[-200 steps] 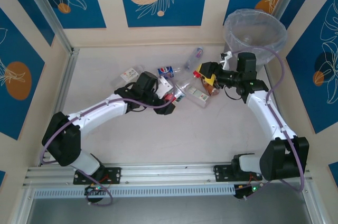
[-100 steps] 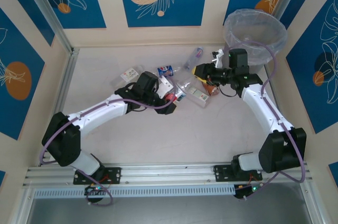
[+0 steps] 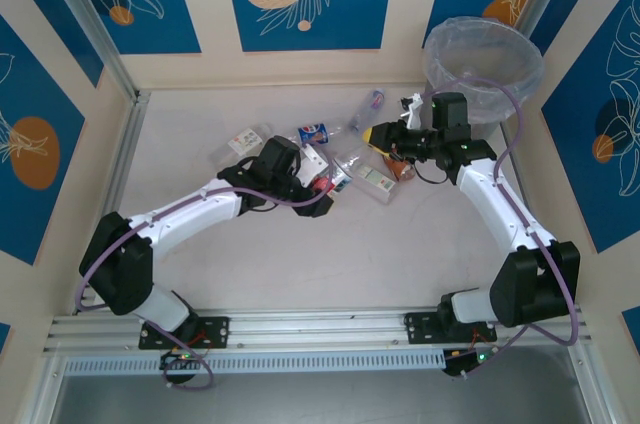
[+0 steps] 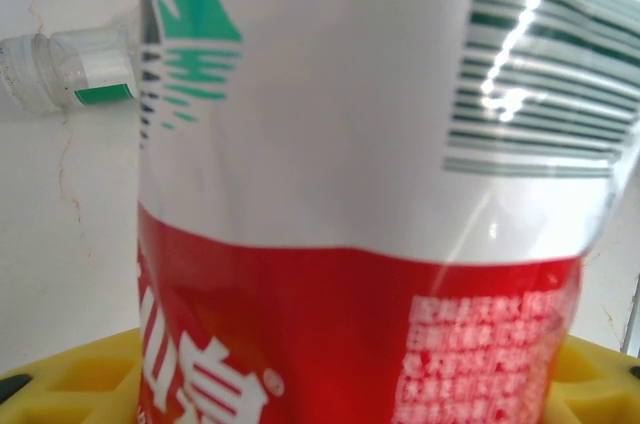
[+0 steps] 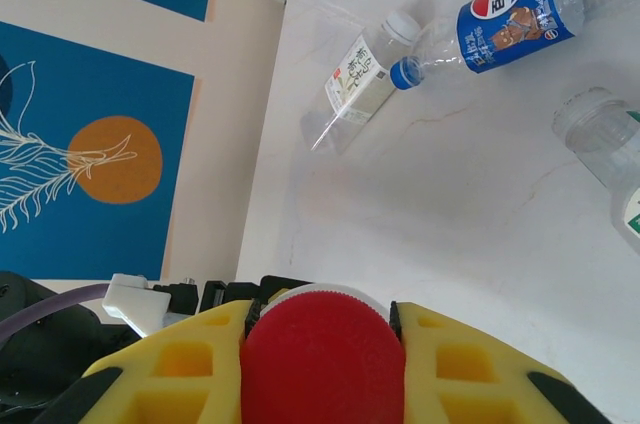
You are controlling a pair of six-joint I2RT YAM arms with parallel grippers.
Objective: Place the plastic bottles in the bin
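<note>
Right gripper [image 3: 384,134]: yellow pads clamped on smooth red round bottle cap [image 5: 322,359].
Left gripper [image 3: 318,184]: yellow pads flank glossy red-and-white-labelled plastic bottle [image 4: 350,194]; grip cannot be told.
Round grey bin [image 3: 522,77]: crinkled clear liner, upper right, top view.

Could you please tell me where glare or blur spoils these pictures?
Left wrist: the red-and-white bottle sits so close it is soft, with a glare streak over its barcode. Right wrist: the red cap is soft, the blue-label bottle sharp. Top external: evenly lit, sharp.
</note>
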